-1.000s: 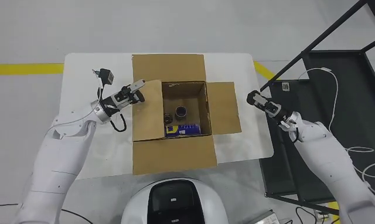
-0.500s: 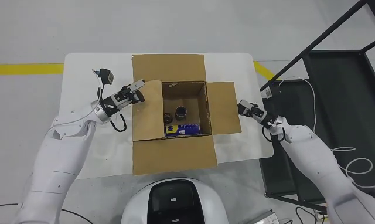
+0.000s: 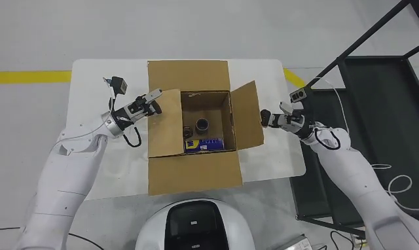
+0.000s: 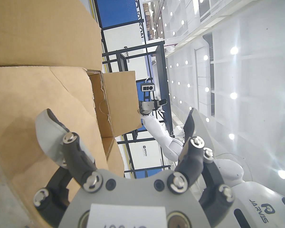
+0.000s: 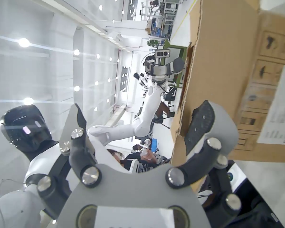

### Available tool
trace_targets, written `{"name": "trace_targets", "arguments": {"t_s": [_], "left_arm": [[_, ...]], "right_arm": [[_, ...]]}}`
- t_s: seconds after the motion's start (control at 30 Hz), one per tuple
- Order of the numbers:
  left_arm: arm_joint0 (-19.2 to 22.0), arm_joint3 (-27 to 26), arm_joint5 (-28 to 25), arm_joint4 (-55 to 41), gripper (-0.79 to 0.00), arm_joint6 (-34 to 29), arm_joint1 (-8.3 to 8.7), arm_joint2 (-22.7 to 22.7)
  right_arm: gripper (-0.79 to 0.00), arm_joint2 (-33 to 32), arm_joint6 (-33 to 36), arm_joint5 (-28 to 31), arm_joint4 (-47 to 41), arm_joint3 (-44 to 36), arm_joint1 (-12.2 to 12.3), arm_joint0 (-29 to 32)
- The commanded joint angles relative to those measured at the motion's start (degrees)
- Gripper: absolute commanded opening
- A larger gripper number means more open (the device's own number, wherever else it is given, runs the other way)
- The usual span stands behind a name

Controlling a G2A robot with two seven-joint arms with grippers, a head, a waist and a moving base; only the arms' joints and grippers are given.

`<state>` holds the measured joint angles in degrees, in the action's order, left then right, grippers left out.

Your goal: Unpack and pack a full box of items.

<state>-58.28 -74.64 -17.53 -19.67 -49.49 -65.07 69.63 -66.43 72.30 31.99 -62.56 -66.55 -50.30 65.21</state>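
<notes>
Open brown cardboard box [image 3: 194, 173], right flap tilted up, two dark cans [image 3: 201, 125] and blue packet [image 3: 204, 144] inside

An open cardboard box [image 3: 207, 101] sits in the middle of the white counter [image 3: 98, 76]. Its far flap [image 3: 188, 74] and near flap [image 3: 194, 173] lie spread flat, while the right flap [image 3: 249, 119] stands tilted up. The right gripper [image 3: 264, 117] is at that flap's outer edge. The left gripper [image 3: 154, 97] is at the far corner of the left flap [image 3: 165, 125]. Inside the box are two dark round containers [image 3: 202, 124] side by side and a blue packet [image 3: 204, 144] by the near wall. A black rack [image 3: 373, 125] stands beside the counter on the robot's right.
</notes>
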Motion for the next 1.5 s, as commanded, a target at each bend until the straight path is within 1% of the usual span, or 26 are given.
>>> {"name": "trace_targets", "arguments": {"t_s": [0.0, 0.1, 0.3, 0.43, 0.57, 0.67, 0.83, 0.97, 1.17, 1.27, 1.33, 1.47], "left_arm": [[0.0, 0.0, 0.0, 0.0, 0.0, 0.0, 0.0, 0.0], [0.0, 0.0, 0.0, 0.0, 0.0, 0.0, 0.0, 0.0], [0.0, 0.0, 0.0, 0.0, 0.0, 0.0, 0.0, 0.0], [0.0, 0.0, 0.0, 0.0, 0.0, 0.0, 0.0, 0.0], [0.0, 0.0, 0.0, 0.0, 0.0, 0.0, 0.0, 0.0], [0.0, 0.0, 0.0, 0.0, 0.0, 0.0, 0.0, 0.0], [0.0, 0.0, 0.0, 0.0, 0.0, 0.0, 0.0, 0.0], [-0.21, -0.34, 0.17, 0.48, 0.0, 0.44, -0.01, -0.13], [-0.41, -3.41, 2.44, 7.18, 0.0, 3.81, -0.08, -1.83], [-0.45, -4.14, 3.29, 10.03, 0.0, 5.38, -0.09, -2.32], [-0.37, -4.61, 4.2, 13.7, 0.0, 6.93, -0.03, -2.69], [-0.56, -5.46, 4.84, 16.05, 0.0, 8.1, -0.08, -3.3]], "right_arm": [[0.0, 0.74, 1.39, -1.39, 0.1, -0.61, -0.54, -0.65], [0.0, 2.93, 1.74, -1.75, 2.06, -0.36, -1.6, -2.22], [0.0, 8.83, -0.05, -0.77, 6.93, 2.12, -4.27, -6.48], [0.0, 12.18, -3.46, 0.04, 13.11, 2.95, -5.77, -8.8], [0.0, 13.85, -7.0, 1.94, 21.07, 3.51, -6.6, -10.59], [0.0, 14.44, -9.66, 2.95, 25.9, 2.96, -6.95, -10.94], [0.0, 13.77, -11.51, 3.61, 30.2, 1.21, -6.92, -10.48], [0.0, 12.53, -12.12, 3.44, 31.75, -1.14, -6.61, -9.37], [0.0, 10.95, -13.68, 2.56, 34.05, -3.52, -6.3, -8.0], [0.0, 10.52, -14.31, 2.15, 34.81, -4.12, -6.29, -7.54], [0.0, 10.45, -14.69, 1.98, 35.26, -4.24, -6.35, -7.32], [0.0, 10.6, -15.08, 1.6, 36.1, -4.49, -6.58, -7.21]]}}
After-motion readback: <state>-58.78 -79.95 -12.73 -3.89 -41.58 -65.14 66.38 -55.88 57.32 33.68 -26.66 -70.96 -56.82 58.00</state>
